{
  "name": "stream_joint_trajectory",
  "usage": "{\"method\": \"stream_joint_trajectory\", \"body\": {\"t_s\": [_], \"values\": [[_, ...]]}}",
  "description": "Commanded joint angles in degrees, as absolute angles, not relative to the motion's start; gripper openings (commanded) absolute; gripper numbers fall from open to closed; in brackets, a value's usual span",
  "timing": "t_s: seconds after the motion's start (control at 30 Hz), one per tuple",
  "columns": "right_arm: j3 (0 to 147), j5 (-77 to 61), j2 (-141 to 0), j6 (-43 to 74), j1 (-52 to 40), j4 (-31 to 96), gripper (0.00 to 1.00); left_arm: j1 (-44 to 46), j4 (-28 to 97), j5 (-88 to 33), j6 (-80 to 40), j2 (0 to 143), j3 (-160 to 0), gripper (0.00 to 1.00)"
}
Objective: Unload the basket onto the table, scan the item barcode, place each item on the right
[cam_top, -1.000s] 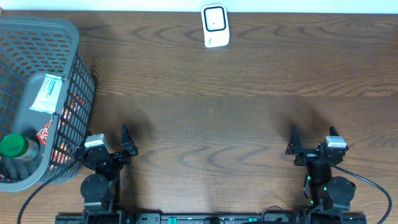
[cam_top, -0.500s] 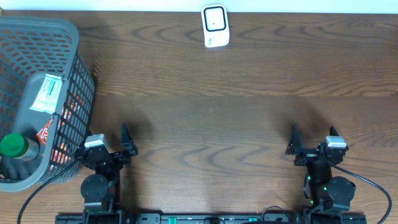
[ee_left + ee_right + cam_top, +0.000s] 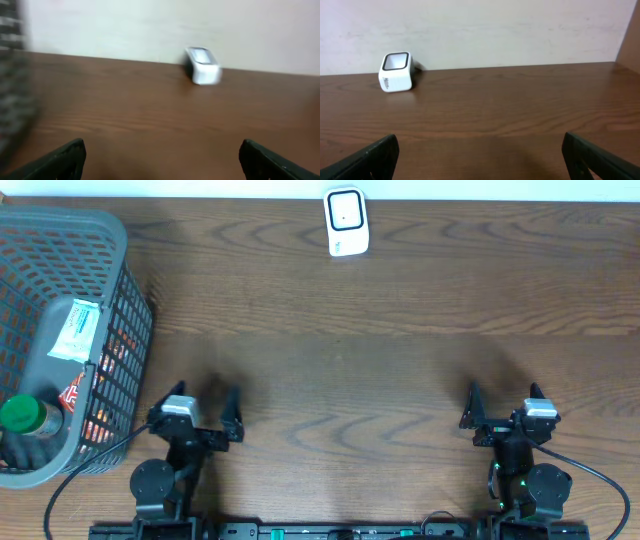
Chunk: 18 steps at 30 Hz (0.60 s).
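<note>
Table: bare wood from centre to right edge, open passage. Left edge, toward near-left corner: mesh basket, walls block side entry, top open. Inside, packet and green-capped bottle crowd the near end. Scanner stands alone mid far edge. Left wrist view blurred; dark mass at left probably basket wall.

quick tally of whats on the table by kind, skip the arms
white scanner: 1
grey basket: 1
green-capped bottle: 1
packets in the basket: 2 clearly seen, the white packet and the red-and-white packet; more may hide behind the mesh
total: 5 that can be told
</note>
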<state>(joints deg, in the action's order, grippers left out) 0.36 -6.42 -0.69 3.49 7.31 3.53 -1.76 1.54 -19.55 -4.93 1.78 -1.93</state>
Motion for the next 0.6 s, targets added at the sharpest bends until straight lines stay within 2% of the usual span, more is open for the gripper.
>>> {"method": "stream_joint_trajectory", "body": {"t_s": [0.0,0.2,0.47,0.57], "values": [[0.3,-6.3,-0.4,4.2,6.7,3.7,0.99,-1.5,2.4,-31.7,-6.6,3.9,-5.0,0.98],[0.3,-6.3,-0.4,4.2,6.7,3.7,0.99,-1.5,4.2,-33.0,-6.8,15.6,-17.9,0.98],[0.3,-6.3,-0.4,4.2,6.7,3.7,0.99,-1.5,23.7,-34.5,-6.7,38.6,-40.4,0.98],[0.3,-6.3,-0.4,4.2,6.7,3.7,0.99,-1.5,19.9,-39.8,-10.4,43.7,-40.8,0.98]]}}
